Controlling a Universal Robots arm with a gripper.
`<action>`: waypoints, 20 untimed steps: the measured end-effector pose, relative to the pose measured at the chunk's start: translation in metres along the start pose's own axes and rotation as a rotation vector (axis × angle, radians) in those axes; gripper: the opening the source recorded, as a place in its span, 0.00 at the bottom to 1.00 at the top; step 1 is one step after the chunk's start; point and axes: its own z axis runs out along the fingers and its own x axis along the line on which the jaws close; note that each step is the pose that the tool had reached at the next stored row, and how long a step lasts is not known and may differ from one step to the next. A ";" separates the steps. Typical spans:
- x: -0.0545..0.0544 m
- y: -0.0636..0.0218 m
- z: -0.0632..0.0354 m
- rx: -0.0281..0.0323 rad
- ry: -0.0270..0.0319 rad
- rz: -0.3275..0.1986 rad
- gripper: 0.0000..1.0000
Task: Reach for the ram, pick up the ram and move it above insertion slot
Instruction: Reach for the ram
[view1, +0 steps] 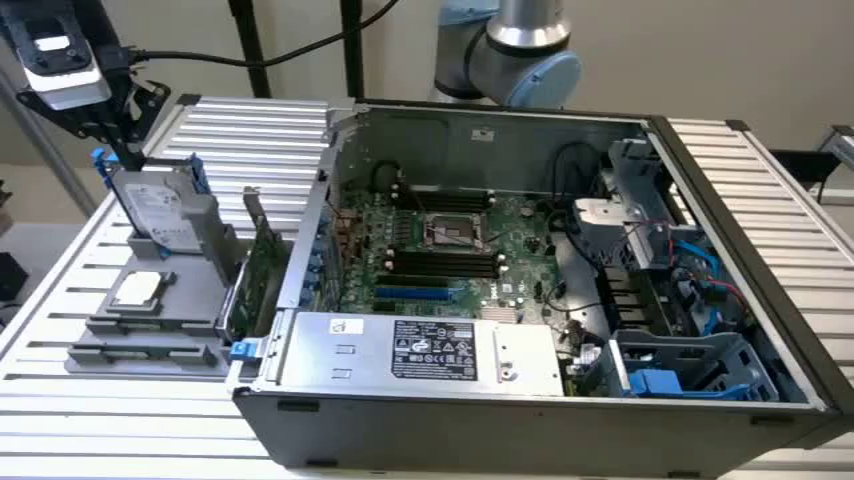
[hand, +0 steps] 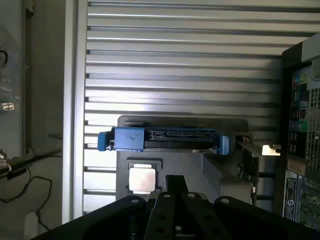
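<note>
Gripper (view1: 118, 140) hangs over hard drive (view1: 154, 212) standing on grey fixture (view1: 80, 325), at exterior view's left, well apart from computer case (view1: 534, 400) — jaws pressed together, nothing between them. Ram not surely made out among fixture parts; cannot tell its spot. Insertion slot (view1: 447, 262) lies on motherboard inside case. Judged: reach only starting — grasp, lift, carry all left.

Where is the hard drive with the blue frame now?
The hard drive stands upright on the grey holder at the exterior view's left, outside the computer case, just beyond the processor chip and beside the green expansion card.
</note>
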 end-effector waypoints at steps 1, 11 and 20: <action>0.000 0.0000 0.0000 0.0000 0.0000 0.000 0.11; 0.000 0.0000 0.0000 0.0000 0.0000 0.000 0.11; 0.000 -0.0178 -0.0004 0.0016 0.0006 0.000 0.11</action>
